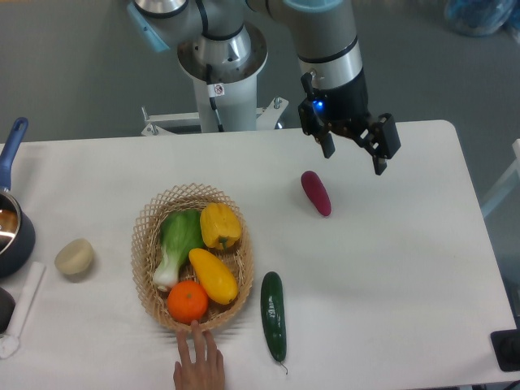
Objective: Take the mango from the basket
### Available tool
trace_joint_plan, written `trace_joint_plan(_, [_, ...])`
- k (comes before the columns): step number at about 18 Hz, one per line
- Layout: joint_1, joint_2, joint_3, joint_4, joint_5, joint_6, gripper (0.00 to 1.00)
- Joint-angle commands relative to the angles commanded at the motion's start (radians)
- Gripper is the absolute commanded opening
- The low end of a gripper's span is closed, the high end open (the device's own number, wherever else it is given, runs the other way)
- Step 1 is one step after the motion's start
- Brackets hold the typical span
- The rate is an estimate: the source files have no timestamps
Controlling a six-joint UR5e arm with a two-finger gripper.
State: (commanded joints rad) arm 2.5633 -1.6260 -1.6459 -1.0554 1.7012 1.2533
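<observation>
A robot gripper (355, 153) is shown above a white table (390, 268), its two fingers spread apart with nothing between them; just below it and slightly left, a purple eggplant (316, 192) is seen; well down and to the left of the gripper, the wicker basket (150, 219) is placed; the mango (214, 275) is laid inside it, between a yellow bell pepper (220, 225), a bok choy (178, 244) and an orange (188, 301); a human hand (198, 362) is seen touching the basket's near rim; a cucumber (273, 314) is laid just beside the basket.
</observation>
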Motion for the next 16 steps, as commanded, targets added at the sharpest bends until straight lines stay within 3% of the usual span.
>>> trace_joint_plan(16, [0.000, -0.002, -0.015, 0.002, -0.014, -0.002, 1.00])
